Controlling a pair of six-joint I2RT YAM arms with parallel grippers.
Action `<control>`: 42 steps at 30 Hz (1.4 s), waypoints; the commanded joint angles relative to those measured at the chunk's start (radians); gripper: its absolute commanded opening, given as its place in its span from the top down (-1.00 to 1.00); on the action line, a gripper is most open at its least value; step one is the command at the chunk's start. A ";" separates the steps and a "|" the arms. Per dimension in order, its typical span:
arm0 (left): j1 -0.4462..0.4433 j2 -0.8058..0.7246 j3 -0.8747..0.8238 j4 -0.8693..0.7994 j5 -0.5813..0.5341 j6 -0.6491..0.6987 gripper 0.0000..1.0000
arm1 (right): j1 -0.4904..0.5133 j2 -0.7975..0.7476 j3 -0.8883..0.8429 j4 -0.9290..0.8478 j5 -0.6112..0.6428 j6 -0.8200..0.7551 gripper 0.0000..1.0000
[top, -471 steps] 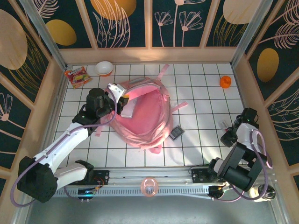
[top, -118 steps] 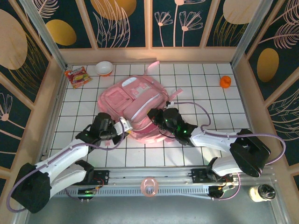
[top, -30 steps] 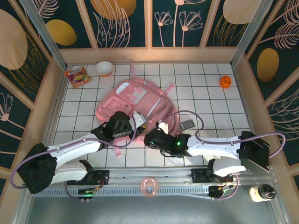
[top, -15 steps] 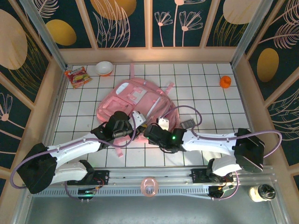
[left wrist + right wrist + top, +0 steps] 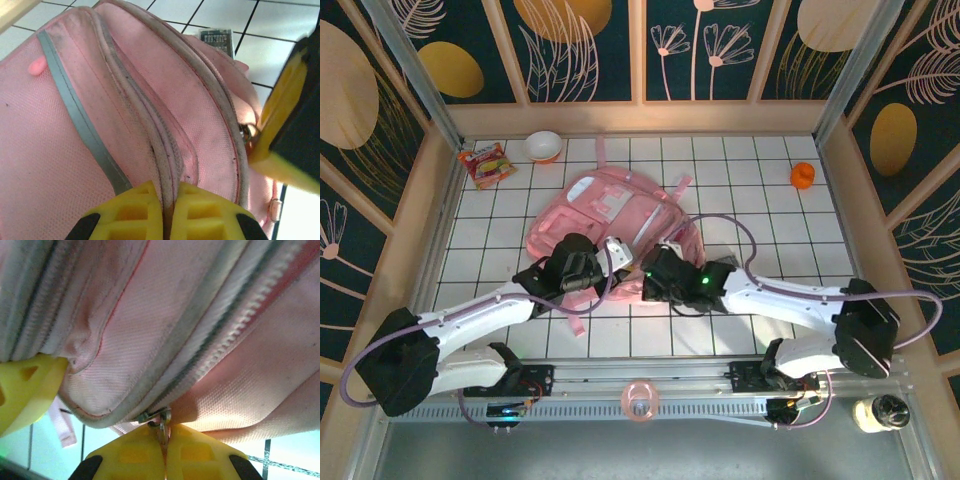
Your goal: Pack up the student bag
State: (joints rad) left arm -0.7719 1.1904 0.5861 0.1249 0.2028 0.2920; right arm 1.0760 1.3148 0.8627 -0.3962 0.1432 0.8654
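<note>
Arms stretch inward, left claw [image 5: 166,201] and right claw [image 5: 164,441] pinching student bag [image 5: 608,204].

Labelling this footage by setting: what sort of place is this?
Probably a staged robot test cell, not a real room: a white grid-tiled tabletop, wood-framed dark floral wall panels boxing it in, and a metal mounting rail along the near edge.
</note>
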 commanded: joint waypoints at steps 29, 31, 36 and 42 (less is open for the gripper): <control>0.290 -0.118 -0.111 -0.210 -0.251 -1.147 -0.25 | 0.011 -0.022 -0.130 0.228 -0.186 -0.067 1.00; 0.306 -0.084 -0.122 -0.130 -0.214 -1.151 -0.25 | 0.046 0.006 -0.128 0.273 -0.186 -0.043 1.00; 0.312 -0.012 -0.047 -0.091 -0.149 -1.110 -0.28 | 0.076 0.094 -0.106 0.347 -0.175 -0.001 1.00; 0.312 -0.094 -0.043 -0.181 -0.031 -1.234 -0.25 | 0.072 0.164 -0.046 0.326 -0.142 -0.014 1.00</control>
State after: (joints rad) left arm -0.4763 1.1511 0.5350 -0.0643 0.1505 -0.8345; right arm 1.1168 1.4590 0.7856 -0.0185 0.0372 0.8448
